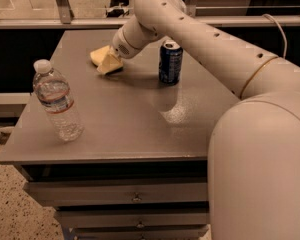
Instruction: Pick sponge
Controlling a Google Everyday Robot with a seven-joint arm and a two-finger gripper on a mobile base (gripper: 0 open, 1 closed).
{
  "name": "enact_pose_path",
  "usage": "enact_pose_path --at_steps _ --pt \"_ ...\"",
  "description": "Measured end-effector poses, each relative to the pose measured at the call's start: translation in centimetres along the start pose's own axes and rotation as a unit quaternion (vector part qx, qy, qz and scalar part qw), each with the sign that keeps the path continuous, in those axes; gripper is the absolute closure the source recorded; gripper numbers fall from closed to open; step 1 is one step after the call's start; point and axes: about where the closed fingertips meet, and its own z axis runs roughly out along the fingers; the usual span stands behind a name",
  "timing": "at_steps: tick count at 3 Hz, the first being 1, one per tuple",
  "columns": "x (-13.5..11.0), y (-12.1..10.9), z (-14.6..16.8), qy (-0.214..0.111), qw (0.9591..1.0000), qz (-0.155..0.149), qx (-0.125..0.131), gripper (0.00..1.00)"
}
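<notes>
The sponge (97,55) is a flat pale yellow block lying on the grey table (140,119) at the back left. My gripper (110,64) reaches down from the right and sits right at the sponge's near right edge, low over the table. It hides part of the sponge. I cannot tell whether it is touching the sponge.
A blue soda can (170,62) stands upright just right of the gripper. A clear water bottle (57,101) with a white cap stands near the table's front left. My arm (215,44) spans the back right of the table. Drawers (135,196) sit under the front edge.
</notes>
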Motion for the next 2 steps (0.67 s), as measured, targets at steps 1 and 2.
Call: enact_pose_path --at_steps 1,2 --pt "-0.7 -0.2 -1.1 -0.013 0.9999 -0.001 0.003 0.88" --pt "-3.9 0.4 -6.5 -0.086 0.9961 -0.020 0.003 1.00"
